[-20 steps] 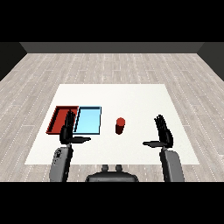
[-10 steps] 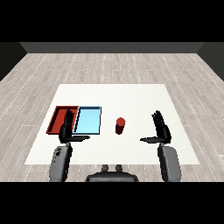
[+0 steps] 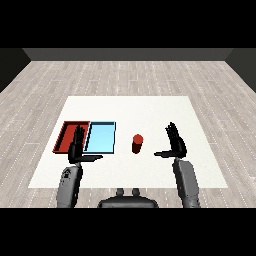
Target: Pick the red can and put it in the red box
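The red can (image 3: 137,143) stands upright on the white table, just right of the trays. The red tray (image 3: 67,136) lies at the left, with the light blue tray (image 3: 101,137) touching its right side. My right hand (image 3: 176,143) is open, fingers straight up and thumb pointing left, a short way to the right of the can and apart from it. My left hand (image 3: 77,146) is open too, held up in front of the seam between the two trays, hiding part of the red tray's near edge.
The white table (image 3: 150,112) stretches behind and to the right of the can. Grey wood floor surrounds it. Both forearms rise from the near table edge.
My right hand has moved left, toward the red can, and a little forward. The left hand and the can have stayed where they were.
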You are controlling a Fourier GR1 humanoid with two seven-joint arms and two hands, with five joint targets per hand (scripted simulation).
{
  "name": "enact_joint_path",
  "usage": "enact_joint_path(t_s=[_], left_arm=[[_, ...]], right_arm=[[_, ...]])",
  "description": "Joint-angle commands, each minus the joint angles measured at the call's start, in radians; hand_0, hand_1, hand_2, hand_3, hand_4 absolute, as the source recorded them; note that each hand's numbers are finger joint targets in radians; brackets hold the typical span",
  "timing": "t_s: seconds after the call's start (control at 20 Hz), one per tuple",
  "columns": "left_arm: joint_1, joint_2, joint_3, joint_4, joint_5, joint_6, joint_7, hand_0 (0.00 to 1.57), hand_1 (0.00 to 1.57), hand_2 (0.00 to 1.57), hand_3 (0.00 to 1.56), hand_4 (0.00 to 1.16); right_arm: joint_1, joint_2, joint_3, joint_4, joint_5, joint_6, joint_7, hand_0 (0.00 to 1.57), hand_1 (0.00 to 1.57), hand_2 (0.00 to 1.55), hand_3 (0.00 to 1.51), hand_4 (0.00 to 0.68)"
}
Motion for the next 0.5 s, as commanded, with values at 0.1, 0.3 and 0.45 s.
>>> enact_joint_path(t_s=[0.1, 0.3, 0.45], left_arm=[[0.035, -0.015, -0.004, -0.019, 0.01, 0.004, 0.001, 0.0, 0.0, 0.0, 0.0, 0.0], [-0.064, 0.0, 0.027, 0.097, 0.013, -0.001, -0.024, 0.0, 0.0, 0.0, 0.0, 0.0], [0.01, -0.038, -0.042, -0.074, -0.019, 0.043, 0.071, 0.0, 0.0, 0.0, 0.0, 0.0]], right_arm=[[0.028, 0.029, 0.037, -0.028, -0.014, -0.004, 0.035, 0.0, 0.0, 0.0, 0.0, 0.0], [0.013, 0.078, 0.061, 0.027, 0.003, -0.033, -0.016, 0.0, 0.0, 0.0, 0.0, 0.0], [-0.07, 0.081, 0.06, 0.148, 0.001, -0.039, -0.027, 0.0, 0.0, 0.0, 0.0, 0.0]])
